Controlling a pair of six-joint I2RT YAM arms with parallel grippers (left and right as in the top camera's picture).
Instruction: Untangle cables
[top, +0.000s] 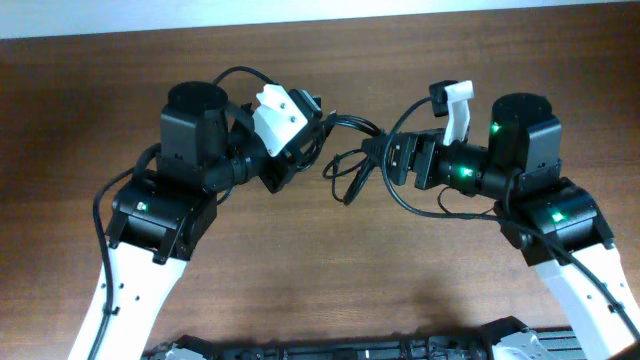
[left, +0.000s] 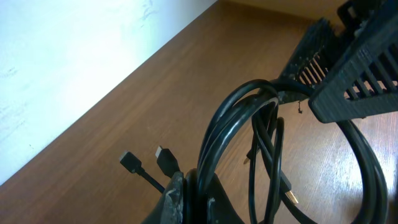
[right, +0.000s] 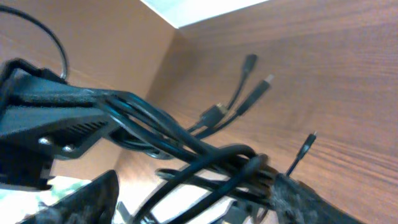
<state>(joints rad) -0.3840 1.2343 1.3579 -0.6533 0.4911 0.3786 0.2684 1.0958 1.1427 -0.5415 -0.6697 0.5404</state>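
Because both arms meet over the middle of the counter (top: 330, 60), the overhead view shows the cables (top: 350, 168) strung between the left end effector (top: 312, 140) and the right end effector (top: 398, 160). One loop sags toward the near side. The step in hand, as I judge it, is drawing the bundle apart so that one cord comes free.

From the left wrist, the left end effector (left: 189, 199) is pressed together on several strands at the bottom edge. The strands arch up to the right end effector at the upper right. A black plug (left: 165, 159) lies low beside the strands, and a metal-tipped plug (left: 292, 198) hangs among them.

From the right wrist, that arm's own fingers (right: 301, 199) stand spread, well apart. The bundle seems to rest against one finger rather than being pinched, though the blur leaves this unsure. Across the view, the left end effector clamps the strands where they fan out toward loose plug ends (right: 264, 84).

To do this well, the right end effector should close on a single strand near the crossing, not on the whole knot. The pull should then be slow and level while the left holds firm, so the free plugs can slide back through the loops. Jerking would likely tighten the tangle.
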